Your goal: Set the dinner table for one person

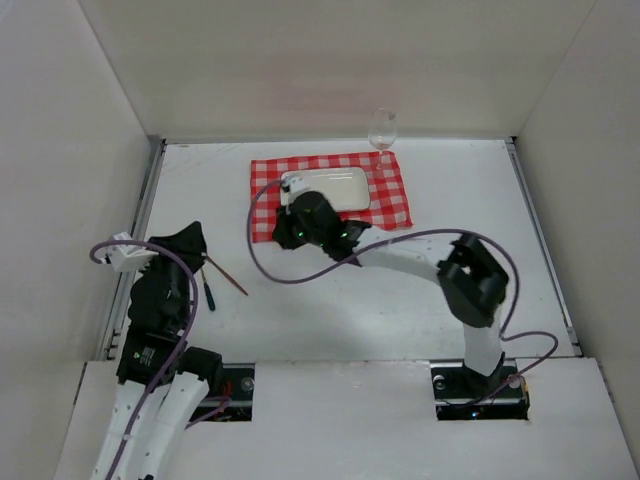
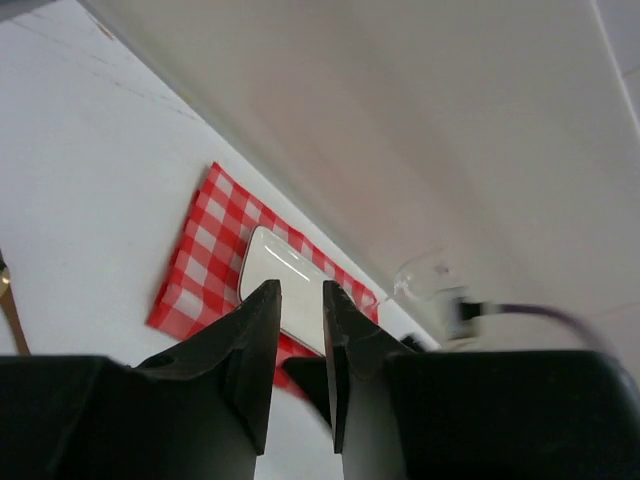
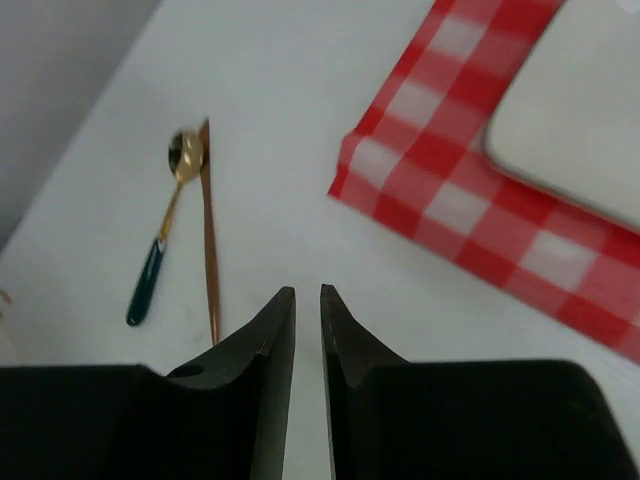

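Top external view: the dinner table [image 1: 450,210] is seen spanning the white enclosure. A red checked cloth [image 1: 390,200] is laid toward its 12 o'clock edge, a white plate [image 1: 330,185] is set on the cloth, and a wine glass [image 1: 383,128] is stood at the cloth's 1 o'clock corner. Left wrist view: the left gripper [image 2: 298,290] is shown almost closed, with nothing held. Right wrist view: the right gripper [image 3: 308,292] is likewise nearly closed and empty above bare tabletop, and a spoon [image 3: 165,240] and a thin brown utensil [image 3: 208,230] are seen side by side at 10 o'clock.

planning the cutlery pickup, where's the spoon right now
In the top view, the spoon lies on the left side of the dinner table, beside a thin copper utensil, just right of the left arm.
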Available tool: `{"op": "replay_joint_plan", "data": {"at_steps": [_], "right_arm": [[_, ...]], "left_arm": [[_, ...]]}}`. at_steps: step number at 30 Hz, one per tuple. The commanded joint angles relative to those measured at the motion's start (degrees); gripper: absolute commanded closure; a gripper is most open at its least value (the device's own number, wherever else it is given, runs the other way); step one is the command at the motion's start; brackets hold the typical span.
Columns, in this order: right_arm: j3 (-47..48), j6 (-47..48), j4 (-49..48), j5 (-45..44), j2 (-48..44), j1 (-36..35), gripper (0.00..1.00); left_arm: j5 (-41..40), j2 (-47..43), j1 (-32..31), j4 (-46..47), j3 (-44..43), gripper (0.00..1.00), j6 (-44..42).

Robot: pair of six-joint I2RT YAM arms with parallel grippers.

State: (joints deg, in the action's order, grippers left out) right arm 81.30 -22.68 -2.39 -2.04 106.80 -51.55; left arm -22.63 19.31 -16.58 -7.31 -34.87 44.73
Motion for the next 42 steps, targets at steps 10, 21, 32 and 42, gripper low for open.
{"op": "replay_joint_plan", "data": {"at_steps": [10, 21, 32, 42], "right_arm": [[19.42, 6.06, -0.95, -9.47, 22.30, -13.97, 0.52], [-4.07, 3.44, -7.17, -19.39, 3.63, -14.68, 0.58], [-34.09, -4.31, -4.55, -21.77, -29.62, -12.83, 0.63], [-40.69, -2.99, -6.74, -18.00, -35.97, -11.69, 0.60]], "left_arm": [[-2.59, -3.40, 3.62, -14.57, -10.48, 0.60, 1.68], [-4.61, 0.63, 4.58, -21.16, -4.77, 0.66, 1.41], [3.56, 31.82, 8.00, -14.23, 3.14, 0.74, 7.12], [5.67, 45.10, 7.31, -6.67, 5.87, 0.71, 10.55]]}}
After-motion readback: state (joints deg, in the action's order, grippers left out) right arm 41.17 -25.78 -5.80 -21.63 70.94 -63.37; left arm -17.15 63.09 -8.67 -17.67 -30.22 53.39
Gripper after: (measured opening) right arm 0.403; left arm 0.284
